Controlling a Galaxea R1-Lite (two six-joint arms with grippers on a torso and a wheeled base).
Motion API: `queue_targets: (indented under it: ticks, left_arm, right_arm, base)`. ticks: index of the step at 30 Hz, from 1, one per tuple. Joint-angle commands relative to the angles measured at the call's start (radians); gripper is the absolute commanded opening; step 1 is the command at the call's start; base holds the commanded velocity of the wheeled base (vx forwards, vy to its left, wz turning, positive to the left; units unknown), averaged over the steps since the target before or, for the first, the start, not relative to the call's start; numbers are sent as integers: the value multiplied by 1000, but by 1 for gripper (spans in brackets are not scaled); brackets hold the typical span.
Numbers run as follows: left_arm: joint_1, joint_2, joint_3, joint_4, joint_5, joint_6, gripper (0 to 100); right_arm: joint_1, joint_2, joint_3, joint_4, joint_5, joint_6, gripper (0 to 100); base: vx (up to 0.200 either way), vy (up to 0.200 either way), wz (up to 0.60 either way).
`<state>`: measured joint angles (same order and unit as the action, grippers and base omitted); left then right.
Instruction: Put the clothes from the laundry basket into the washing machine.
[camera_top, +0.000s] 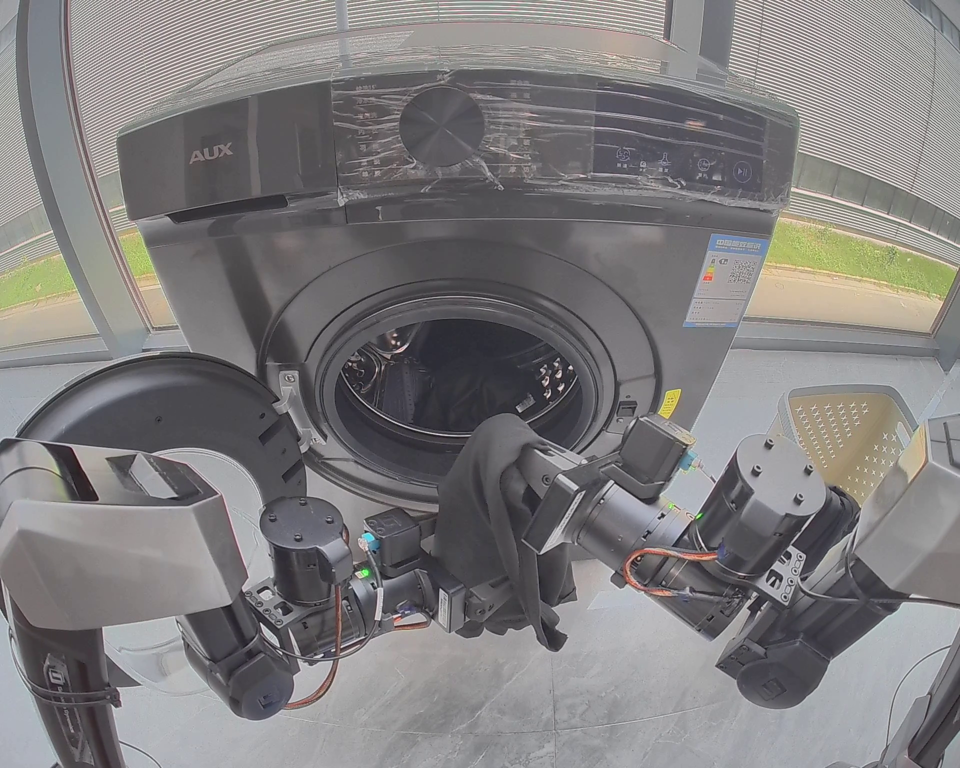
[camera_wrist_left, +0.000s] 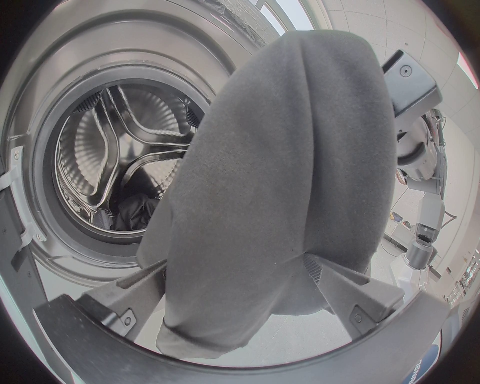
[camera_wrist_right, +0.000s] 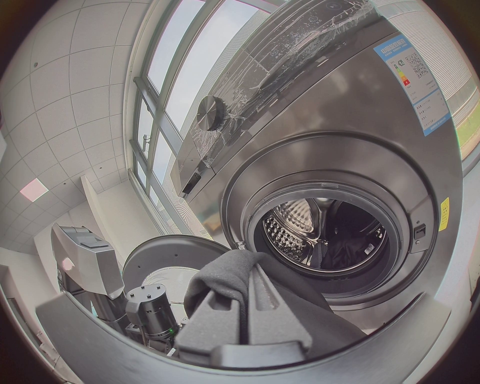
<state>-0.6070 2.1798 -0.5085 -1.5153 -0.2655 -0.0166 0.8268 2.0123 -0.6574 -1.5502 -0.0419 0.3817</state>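
Note:
A dark grey garment (camera_top: 487, 520) hangs in front of the lower rim of the washing machine's (camera_top: 450, 240) open drum (camera_top: 450, 385). My right gripper (camera_top: 515, 472) is shut on its top fold, the pinched cloth (camera_wrist_right: 225, 272) showing around the closed fingers (camera_wrist_right: 265, 305). Lower down, my left gripper (camera_top: 490, 605) is open, with the hanging garment (camera_wrist_left: 280, 175) between its spread fingers (camera_wrist_left: 350, 295). Dark clothes (camera_top: 470, 380) lie inside the drum, and they also show in the left wrist view (camera_wrist_left: 132, 212). The cream laundry basket (camera_top: 850, 430) stands to the right, behind my right arm.
The round washer door (camera_top: 170, 410) is swung open to the left, just beyond my left arm. Grey tiled floor (camera_top: 620, 690) lies below the grippers. Windows surround the machine.

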Motion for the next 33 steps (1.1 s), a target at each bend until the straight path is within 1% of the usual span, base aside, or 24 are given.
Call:
queue_targets:
  ticks: [1, 7, 8, 9, 12, 13, 15, 17, 19, 20, 21, 23, 24, 26, 28, 31, 33]
  left_arm:
    - [0, 54, -47, 0, 0, -3, 100]
    - [10, 112, -104, -2, 5, -6, 100]
    - [10, 109, -107, 0, 5, -8, 0]
    - [12, 104, -105, -2, 3, -9, 0]
    - [13, 94, -99, -2, 5, -26, 0]
    - [13, 78, -91, -2, 6, -37, 0]
    - [13, 58, -77, -2, 6, -43, 0]
    - [15, 41, -68, -2, 6, -43, 0]
    - [20, -6, -47, -2, 8, -46, 0]
    - [20, -6, -47, -2, 8, -46, 0]
    - [41, -44, -25, -2, 9, -49, 0]
    - [50, -58, -21, -2, 12, -48, 0]
    - [78, -87, -8, -2, 37, -48, 0]
    - [104, -103, -5, -2, 72, -48, 0]
    - [135, -129, 4, -2, 108, -48, 0]
    - [154, -164, 25, -2, 109, -51, 0]
    - [156, -175, 30, -2, 109, -52, 0]
  right_arm:
    - [15, 0, 4, -1, -1, 0, 0]
    - [15, -1, 12, -1, -3, 2, 0]
    - [11, -1, 10, -2, -3, 0, 0]
    - [6, 0, 10, -1, -3, -4, 0]
    - [-9, 3, 4, -1, -4, -24, 0]
    - [-20, 8, 1, -1, -4, -27, 0]
    - [-37, 22, -5, -1, -4, -30, 0]
    - [-52, 32, -18, -1, -10, -32, 0]
    - [-81, 48, -33, -1, -38, -35, 0]
    - [-83, 49, -33, -1, -39, -37, 0]
    - [-101, 54, -31, -1, -53, -41, 0]
    - [-109, 55, -24, -1, -53, -46, 0]
    - [-114, 55, -8, -1, -55, -47, 0]
    - [-114, 46, 24, -2, -53, -49, 0]
    - [-101, 25, 88, -2, -44, -50, 0]
    - [-90, -7, 142, -2, -35, -47, 0]
    - [-86, -18, 154, -2, -30, -46, 0]
  base:
    - [0, 0, 0]
    - [0, 0, 0]
    - [0, 0, 0]
    - [0, 0, 0]
    - [0, 0, 0]
    - [0, 0, 0]
    - [0, 0, 0]
    - [0, 0, 0]
    - [0, 0, 0]
    - [0, 0, 0]
    - [0, 0, 0]
    - [0, 0, 0]
    - [0, 0, 0]
    - [0, 0, 0]
    - [0, 0, 0]
    - [0, 0, 0]
    - [0, 0, 0]
